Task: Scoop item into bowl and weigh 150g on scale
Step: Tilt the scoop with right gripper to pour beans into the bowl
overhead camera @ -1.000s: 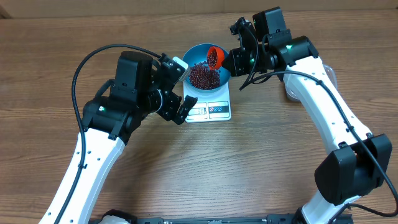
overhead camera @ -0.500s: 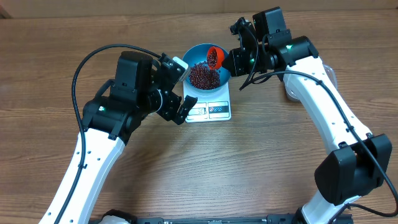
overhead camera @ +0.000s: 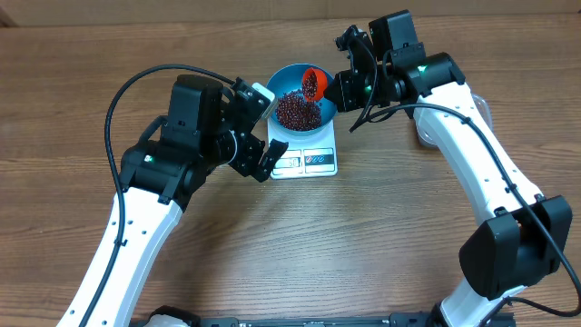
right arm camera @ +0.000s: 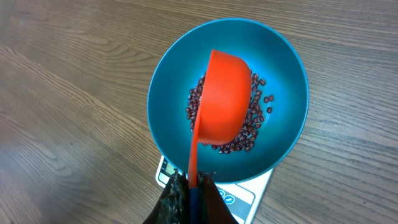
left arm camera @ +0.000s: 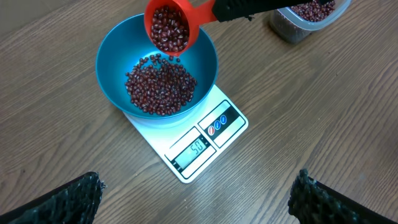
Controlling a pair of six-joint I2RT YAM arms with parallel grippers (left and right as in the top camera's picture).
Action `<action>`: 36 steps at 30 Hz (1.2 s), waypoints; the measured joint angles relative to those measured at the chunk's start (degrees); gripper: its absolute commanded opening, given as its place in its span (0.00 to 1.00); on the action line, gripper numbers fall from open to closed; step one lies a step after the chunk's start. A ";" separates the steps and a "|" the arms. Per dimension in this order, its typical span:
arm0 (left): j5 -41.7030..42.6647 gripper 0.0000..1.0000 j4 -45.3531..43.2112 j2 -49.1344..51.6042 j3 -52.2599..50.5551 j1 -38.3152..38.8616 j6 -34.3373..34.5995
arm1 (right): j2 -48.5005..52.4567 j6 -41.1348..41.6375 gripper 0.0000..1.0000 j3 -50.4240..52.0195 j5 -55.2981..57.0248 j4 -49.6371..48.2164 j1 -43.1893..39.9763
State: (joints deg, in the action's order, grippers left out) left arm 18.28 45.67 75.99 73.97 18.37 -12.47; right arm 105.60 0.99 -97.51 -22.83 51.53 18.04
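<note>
Above the bowl point(left arm camera: 112, 62), a red scoop point(right arm camera: 224, 93) is gripped and tipped by the right fingers point(right arm camera: 176, 198) so beans point(left arm camera: 158, 93) can be poured in. Under the bowl, the scale point(left arm camera: 199, 146) is set for weighing. Near the bowl, the left fingers point(left arm camera: 68, 202) are spread wide, empty.

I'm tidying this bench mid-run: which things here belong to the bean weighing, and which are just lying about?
In use: beans, blue bowl, scale, orange scoop held by the right gripper, clear tub of more beans.
Lying about: no loose object visible; the left gripper, fingers open, holds nothing.
</note>
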 measured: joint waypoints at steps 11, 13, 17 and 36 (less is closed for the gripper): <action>0.00 1.00 0.00 -0.02 0.00 0.00 0.00 | 0.00 -4.55 0.04 0.00 2.49 1.36 0.00; 0.00 1.00 0.00 0.00 0.00 0.00 0.00 | 0.00 -6.10 0.04 0.00 2.80 2.40 0.04; 0.00 1.00 0.00 0.00 0.00 0.00 0.00 | 0.00 -7.10 0.04 0.00 3.39 2.45 0.11; 0.00 1.00 0.00 -0.02 0.00 0.00 0.00 | 0.00 -5.66 0.04 0.00 3.61 2.40 0.81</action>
State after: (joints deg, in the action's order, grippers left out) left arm 18.28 45.67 75.96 73.97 18.37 -12.47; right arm 105.60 -4.67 -97.51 -19.22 53.93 18.85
